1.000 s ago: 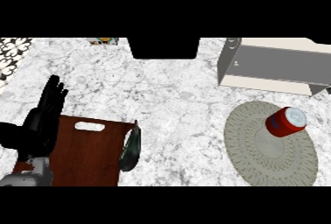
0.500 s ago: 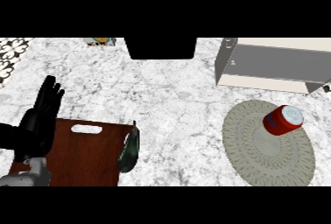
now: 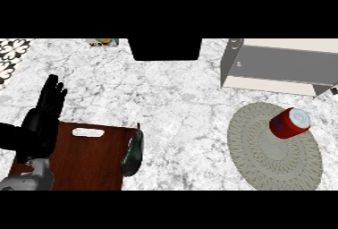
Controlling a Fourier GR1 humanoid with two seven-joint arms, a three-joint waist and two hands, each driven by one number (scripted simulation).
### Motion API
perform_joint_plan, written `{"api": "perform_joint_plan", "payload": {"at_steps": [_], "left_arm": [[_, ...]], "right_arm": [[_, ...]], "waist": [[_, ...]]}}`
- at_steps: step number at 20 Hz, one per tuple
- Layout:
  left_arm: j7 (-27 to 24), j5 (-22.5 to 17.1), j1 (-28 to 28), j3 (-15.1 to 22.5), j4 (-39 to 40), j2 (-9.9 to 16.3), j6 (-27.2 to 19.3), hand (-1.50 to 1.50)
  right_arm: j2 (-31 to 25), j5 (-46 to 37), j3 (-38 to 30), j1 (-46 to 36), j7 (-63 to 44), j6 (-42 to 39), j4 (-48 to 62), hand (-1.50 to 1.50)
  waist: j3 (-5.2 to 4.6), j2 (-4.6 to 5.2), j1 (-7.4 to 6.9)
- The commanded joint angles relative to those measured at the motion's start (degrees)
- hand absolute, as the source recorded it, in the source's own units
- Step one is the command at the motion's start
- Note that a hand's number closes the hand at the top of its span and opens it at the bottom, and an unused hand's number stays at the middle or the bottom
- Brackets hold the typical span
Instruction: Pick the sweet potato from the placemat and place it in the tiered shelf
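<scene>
— At the left, what shows?

— The left hand [image 3: 48, 105] rests over the marble bench [image 3: 165, 89], fingers straight and apart, holding nothing, beside a brown cutting board [image 3: 86, 156] with a dark green object [image 3: 134, 154] at its edge.

— And the sweet potato?

— None visible. On the placemat [image 3: 274, 143] lies a red can [image 3: 289, 123]; the tiered shelf [image 3: 280, 67] stands just behind. The right hand is out of view, so the step can't be judged.

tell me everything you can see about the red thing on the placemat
The red object is a short, can-like cylinder with a pale round end face turned up and to the right, so it lies tilted. It rests on the far right part of the round woven grey-green placemat, just in front of the shelf. No hand touches it.
</scene>
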State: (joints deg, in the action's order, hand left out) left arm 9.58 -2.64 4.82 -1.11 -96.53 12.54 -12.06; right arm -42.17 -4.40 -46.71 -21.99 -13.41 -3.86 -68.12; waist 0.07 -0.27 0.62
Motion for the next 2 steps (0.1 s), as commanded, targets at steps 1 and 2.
{"api": "perform_joint_plan", "payload": {"at_steps": [1, 2], "left_arm": [[-3.2, -1.4, 0.6, -2.0, 4.7, 0.2, 2.8, 0.0], [-2.0, -0.2, -2.2, 0.1, -0.6, -1.8, 1.6, 0.0]], "right_arm": [[-0.2, 4.6, -3.0, 6.2, 2.3, -4.1, -2.7, -1.5], [-1.1, 4.6, -1.9, 4.7, 1.8, -2.8, -1.6, -1.5]], "waist": [[-0.09, 0.21, -0.14], [-0.08, 0.2, -0.56]]}}
